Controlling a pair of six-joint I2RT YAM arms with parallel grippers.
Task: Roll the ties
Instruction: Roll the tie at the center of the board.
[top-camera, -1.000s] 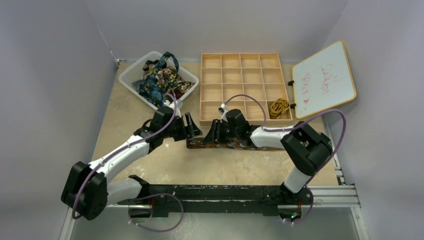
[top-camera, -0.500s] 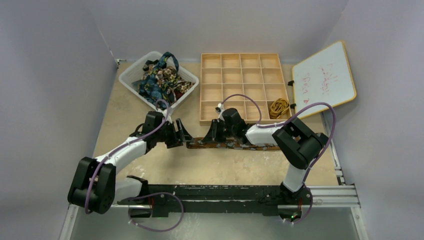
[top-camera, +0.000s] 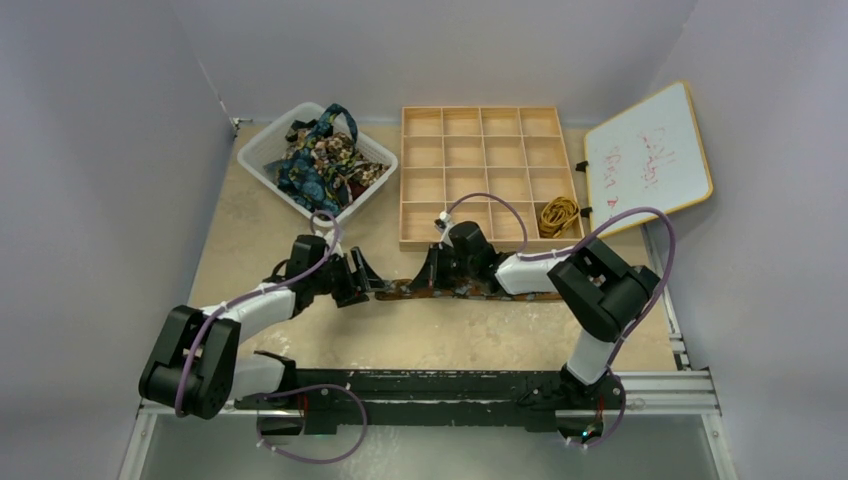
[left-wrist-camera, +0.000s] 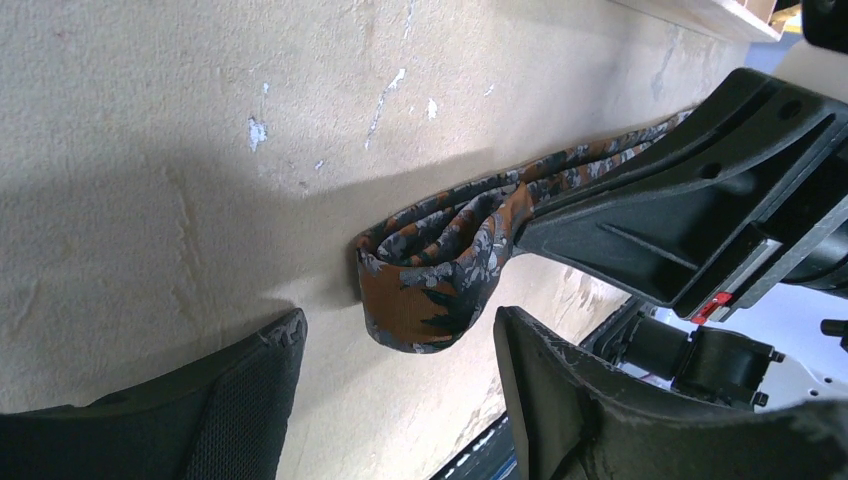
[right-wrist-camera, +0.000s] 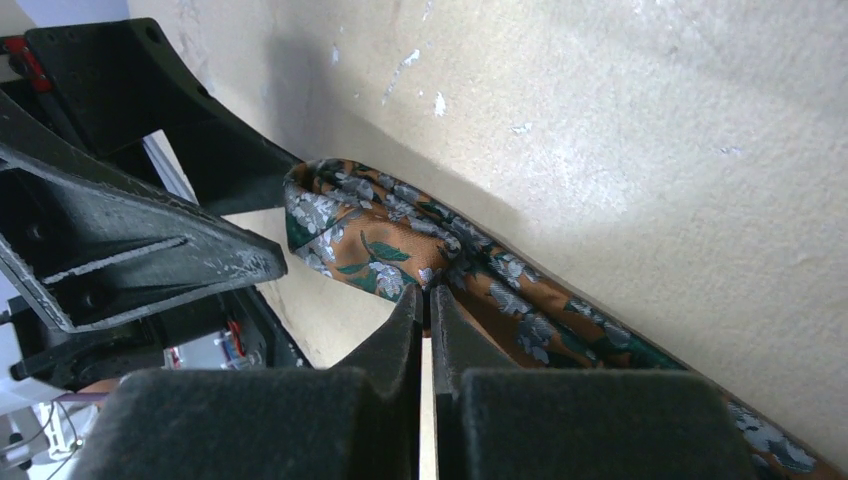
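A dark brown tie (top-camera: 400, 290) with orange-grey blotches lies stretched left to right on the beige table, its left end folded over into a loop (left-wrist-camera: 430, 290). My left gripper (top-camera: 362, 283) is open, its fingers either side of that looped end (left-wrist-camera: 398, 322) without touching it. My right gripper (top-camera: 428, 278) is shut, its tips (right-wrist-camera: 425, 295) pinching a fold of the tie (right-wrist-camera: 380, 240) just right of the loop. The rest of the tie runs under the right arm.
A white basket (top-camera: 258, 160) at the back left holds a heap of other ties (top-camera: 320, 155). A wooden compartment tray (top-camera: 490, 175) stands behind the grippers, with a gold-yellow tie (top-camera: 558, 212) in its front right cell. A whiteboard (top-camera: 650, 158) leans at the right.
The right gripper has closed onto the tie. The left gripper has drawn back to the left and lower, staying open, and now brackets the tie's folded end.
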